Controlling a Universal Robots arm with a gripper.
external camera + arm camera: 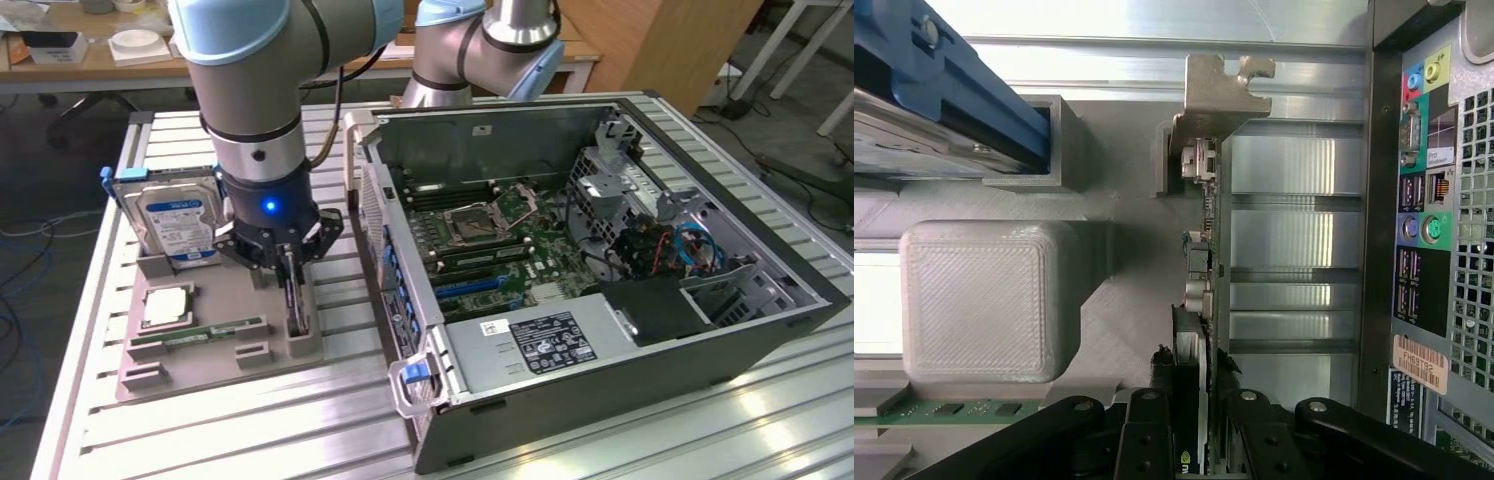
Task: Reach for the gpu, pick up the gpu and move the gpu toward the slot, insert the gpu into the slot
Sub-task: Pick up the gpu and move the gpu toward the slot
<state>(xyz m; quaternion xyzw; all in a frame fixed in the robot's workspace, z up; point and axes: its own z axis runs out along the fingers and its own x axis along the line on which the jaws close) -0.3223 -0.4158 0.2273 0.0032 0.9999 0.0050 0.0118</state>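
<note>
computer case (pixel 627 330): open, on the right of the scene.
fixture tray (pixel 200 366): grey, just left of the case's rear panel.
hard drive (pixel 174 220): upright at the tray's far left.
gpu (pixel 1206 265): on edge in the tray's right-hand holder. Its long axis runs near to far, parallel to the rear panel, with the silver bracket at the far end.
gripper (pixel 1192 405): jaws clamped across the gpu's near part, one finger on each face.
slot (pixel 470 286): blue, on the motherboard inside the case, well apart from the gpu.

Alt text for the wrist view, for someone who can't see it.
The gripper has its jaws shut on the gpu, a green card on edge in a grey holder, silver bracket at its far end. The computer case's rear ports lie to one side, a blue-railed drive to the other.
</note>
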